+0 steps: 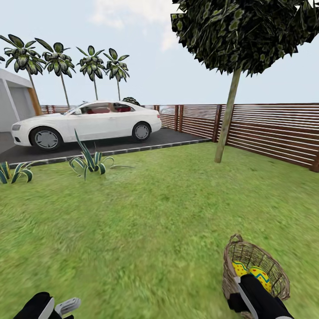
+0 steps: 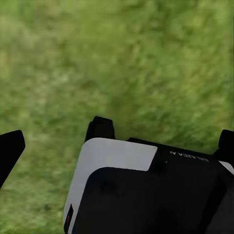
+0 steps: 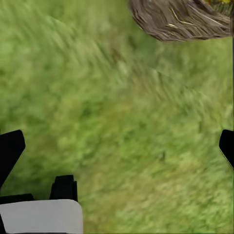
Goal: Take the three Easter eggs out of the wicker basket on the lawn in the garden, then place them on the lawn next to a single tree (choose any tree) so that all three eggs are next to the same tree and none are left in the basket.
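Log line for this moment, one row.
eggs: in wicker basket | basket: on lawn | right hand: open, empty, by basket | tree: ahead, near fence

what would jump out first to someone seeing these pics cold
Probably the white car parked on the driveway at the far left, past the lawn. Next, the thin-trunked tree leaning up by the slatted fence on the right. Close in at lower right sits the wicker basket, with yellow patterned eggs showing inside.
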Tool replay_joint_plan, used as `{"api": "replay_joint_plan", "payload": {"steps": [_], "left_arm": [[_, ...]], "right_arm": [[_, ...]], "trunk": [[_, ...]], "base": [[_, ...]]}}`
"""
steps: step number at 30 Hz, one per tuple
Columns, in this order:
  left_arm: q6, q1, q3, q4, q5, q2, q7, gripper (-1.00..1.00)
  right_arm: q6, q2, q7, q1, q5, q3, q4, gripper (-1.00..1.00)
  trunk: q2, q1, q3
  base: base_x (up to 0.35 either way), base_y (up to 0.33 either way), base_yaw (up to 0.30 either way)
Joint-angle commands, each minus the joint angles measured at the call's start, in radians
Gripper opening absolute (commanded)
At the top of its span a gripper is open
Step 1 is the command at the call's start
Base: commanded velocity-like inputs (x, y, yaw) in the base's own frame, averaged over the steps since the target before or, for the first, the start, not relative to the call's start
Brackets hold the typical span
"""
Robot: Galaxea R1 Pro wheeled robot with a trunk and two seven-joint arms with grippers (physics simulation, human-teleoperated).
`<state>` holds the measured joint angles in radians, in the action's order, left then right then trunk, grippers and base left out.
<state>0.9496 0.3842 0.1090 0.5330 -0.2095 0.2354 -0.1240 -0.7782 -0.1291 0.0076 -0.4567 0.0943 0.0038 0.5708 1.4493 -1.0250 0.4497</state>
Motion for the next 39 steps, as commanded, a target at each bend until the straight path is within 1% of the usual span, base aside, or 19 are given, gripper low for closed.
{"api": "replay_joint_plan", "payload": {"steps": [1,6,14,20,24,39], "left_arm": [[0.005,0.001,0.004,0.001,0.004,-0.001,-0.005,1.00],[0.005,0.001,0.003,0.001,0.003,-0.002,-0.005,1.00],[0.005,0.000,0.003,0.001,0.004,-0.016,-0.004,1.00],[0.005,0.001,0.003,0.001,0.006,-0.019,-0.003,1.00],[0.005,0.001,0.002,-0.001,0.010,-0.035,-0.002,1.00],[0.003,0.001,0.001,-0.001,0.010,-0.038,-0.002,1.00]], "right_arm": [[0.002,-0.001,0.003,0.000,0.009,0.000,0.001,1.00],[0.011,0.003,-0.003,0.000,0.011,0.000,0.001,1.00],[0.011,0.005,-0.005,0.000,0.013,0.001,0.001,1.00],[0.011,0.005,-0.005,0.000,0.013,0.000,0.001,1.00],[0.011,0.005,-0.005,0.000,0.013,0.001,0.001,1.00],[0.011,0.006,-0.005,0.000,0.013,0.001,0.001,1.00]], "trunk": [[0.001,0.000,0.001],[0.001,0.000,0.001],[0.001,0.000,0.001],[0.001,0.000,0.001],[0.001,0.000,0.001],[0.001,0.000,0.001]], "base": [[0.004,0.000,0.000],[0.054,0.000,0.000],[0.315,0.000,0.000],[0.338,0.000,0.000],[0.338,0.000,0.000],[0.321,0.000,0.000]]}}
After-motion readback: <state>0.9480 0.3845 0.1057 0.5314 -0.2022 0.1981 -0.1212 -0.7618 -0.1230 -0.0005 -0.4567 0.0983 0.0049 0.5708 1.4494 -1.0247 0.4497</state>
